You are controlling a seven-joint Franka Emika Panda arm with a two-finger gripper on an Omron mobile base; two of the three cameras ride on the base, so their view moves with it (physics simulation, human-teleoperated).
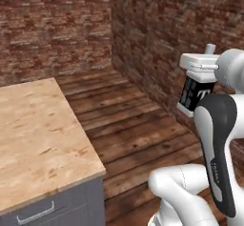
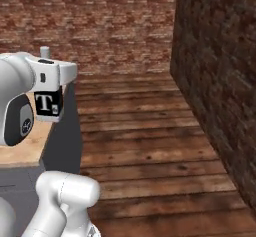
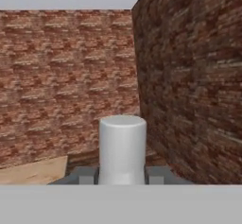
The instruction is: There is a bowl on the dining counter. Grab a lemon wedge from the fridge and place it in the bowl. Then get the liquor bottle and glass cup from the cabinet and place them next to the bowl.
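Closest to you in the hand view, the gripper (image 3: 122,176) has its jaws closed on the liquor bottle (image 3: 122,147), whose pale grey cap and neck stand upright between the two grey fingertips (image 3: 85,176); the bottle's body lies below the frame edge there, so you cannot read it from that view. In the left base view the arm's white and dark link covers only the lower right corner of the bottle, leaving you its black label with white lettering (image 1: 194,94) and the pale base below it hanging under the white hand, with the small grey cap poking above. In the right base view the same label, marked with a large "T" (image 2: 48,103), shows beneath the hand, and the bottle's base is hard to make out against the dark cabinet side. The bottle hangs in the air, clear of every surface. To the left lies the light wooden worktop (image 1: 33,134), cut off by the frame at its left edge, with a grey drawer front and handle (image 1: 35,214) below it. Beyond stretches the plank floor (image 2: 150,131), ending at the brick walls (image 2: 100,21) that meet in a corner.
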